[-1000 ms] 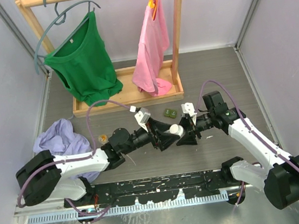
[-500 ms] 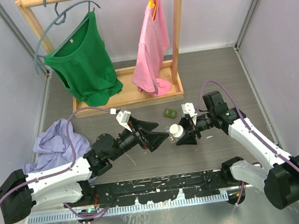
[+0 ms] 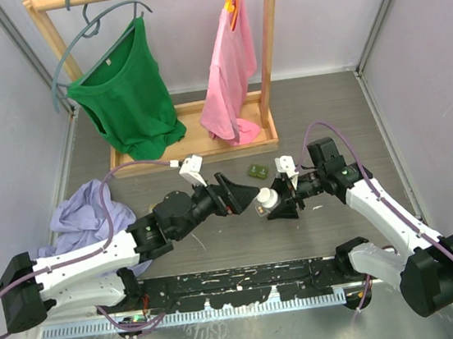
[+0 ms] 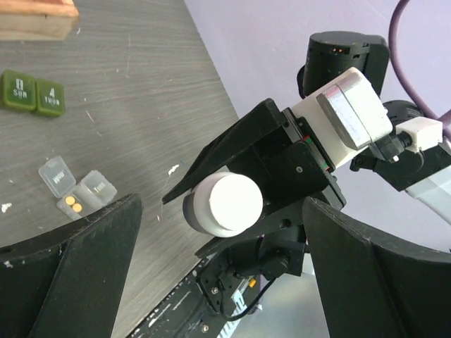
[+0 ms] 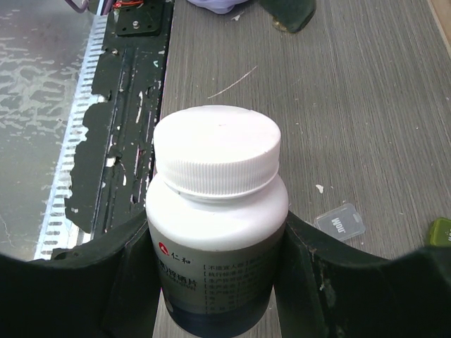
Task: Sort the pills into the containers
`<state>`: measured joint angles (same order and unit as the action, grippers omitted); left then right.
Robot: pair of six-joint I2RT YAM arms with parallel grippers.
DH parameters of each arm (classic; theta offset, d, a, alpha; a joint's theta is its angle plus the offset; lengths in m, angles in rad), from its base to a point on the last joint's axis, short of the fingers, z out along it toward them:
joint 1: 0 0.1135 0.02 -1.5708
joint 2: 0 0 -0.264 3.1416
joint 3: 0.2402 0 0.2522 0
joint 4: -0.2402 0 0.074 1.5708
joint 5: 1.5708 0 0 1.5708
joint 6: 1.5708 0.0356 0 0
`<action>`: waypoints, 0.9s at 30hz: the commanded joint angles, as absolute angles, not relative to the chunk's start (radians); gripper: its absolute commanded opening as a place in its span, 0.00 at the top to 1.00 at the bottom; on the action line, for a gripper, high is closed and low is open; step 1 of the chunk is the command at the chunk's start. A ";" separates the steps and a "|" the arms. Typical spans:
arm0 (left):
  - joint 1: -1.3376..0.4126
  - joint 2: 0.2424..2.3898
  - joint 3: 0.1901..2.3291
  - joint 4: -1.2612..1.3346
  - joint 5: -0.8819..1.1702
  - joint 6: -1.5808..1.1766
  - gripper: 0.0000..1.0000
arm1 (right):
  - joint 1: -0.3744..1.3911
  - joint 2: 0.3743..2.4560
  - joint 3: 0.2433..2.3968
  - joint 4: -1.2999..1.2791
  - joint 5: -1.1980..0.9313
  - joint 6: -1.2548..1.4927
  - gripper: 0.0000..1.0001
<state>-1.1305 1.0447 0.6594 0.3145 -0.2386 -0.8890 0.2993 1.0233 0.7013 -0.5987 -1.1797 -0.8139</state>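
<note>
The right gripper [image 3: 278, 202] pinches a capped white pill bottle [image 5: 217, 211] by its body. The left gripper [image 3: 244, 194] faces the cap with jaws spread. On the table [image 4: 141, 84] the clear container [image 4: 76, 193], holding two yellow pills [image 4: 73, 203], lies near the green container [image 4: 32, 92].

A grey wood-grain table [image 3: 319, 117] carries a wooden clothes rack [image 3: 200, 154], a crumpled lavender cloth [image 3: 90, 207], a dark green pill box [image 4: 33, 93] and, near it, an open clear pill box [image 4: 94, 189].

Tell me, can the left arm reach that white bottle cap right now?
Probably yes: the left fingers are open and aimed at the cap, with nothing between them; the right fingers hold the bottle.
</note>
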 commanded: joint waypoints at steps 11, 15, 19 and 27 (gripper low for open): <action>-1.233 1.222 0.899 0.102 -0.425 -0.908 0.19 | 0.302 1.005 0.741 -0.580 -1.183 -0.831 0.85; -1.247 1.241 0.918 0.080 -0.448 -0.901 0.21 | 0.302 1.006 0.742 -0.580 -1.182 -0.830 0.84; -1.250 1.258 0.939 0.061 -0.453 -0.893 0.24 | 0.302 1.006 0.742 -0.580 -1.181 -0.830 0.84; -1.253 1.262 0.965 0.042 -0.436 -0.871 0.37 | 0.303 1.008 0.742 -0.579 -1.181 -0.830 0.84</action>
